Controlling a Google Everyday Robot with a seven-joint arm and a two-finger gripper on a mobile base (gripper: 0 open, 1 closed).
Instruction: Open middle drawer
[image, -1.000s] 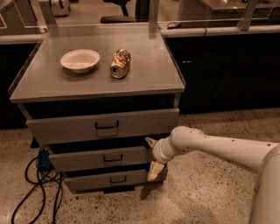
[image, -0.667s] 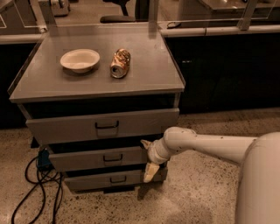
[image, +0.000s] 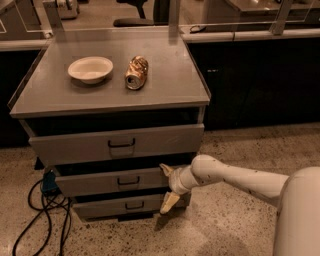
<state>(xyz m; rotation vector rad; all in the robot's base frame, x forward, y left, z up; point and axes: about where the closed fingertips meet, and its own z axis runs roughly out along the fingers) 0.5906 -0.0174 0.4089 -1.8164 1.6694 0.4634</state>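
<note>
The middle drawer (image: 100, 183) is a shallow grey front with a small black centre pull (image: 128, 182), between a taller top drawer (image: 75, 145) and a slim bottom drawer (image: 105, 206). All three stand slightly pulled out. My gripper (image: 166, 187) is at the right end of the middle drawer's front, reaching in from the right on a white arm (image: 235, 177). One pale finger (image: 165, 169) points up at the drawer's top edge, the other (image: 168, 202) points down over the bottom drawer. The fingers are spread apart and hold nothing.
A white bowl (image: 90, 69) and a crushed can lying on its side (image: 136, 72) rest on the cabinet top (image: 170, 85). Black cables (image: 40, 220) and a blue plug (image: 49, 181) lie on the floor at the left. A dark counter front (image: 260, 80) stands at the right.
The arm has shifted left, bringing the gripper closer to the right end of the middle drawer. The drawers have not visibly moved.
</note>
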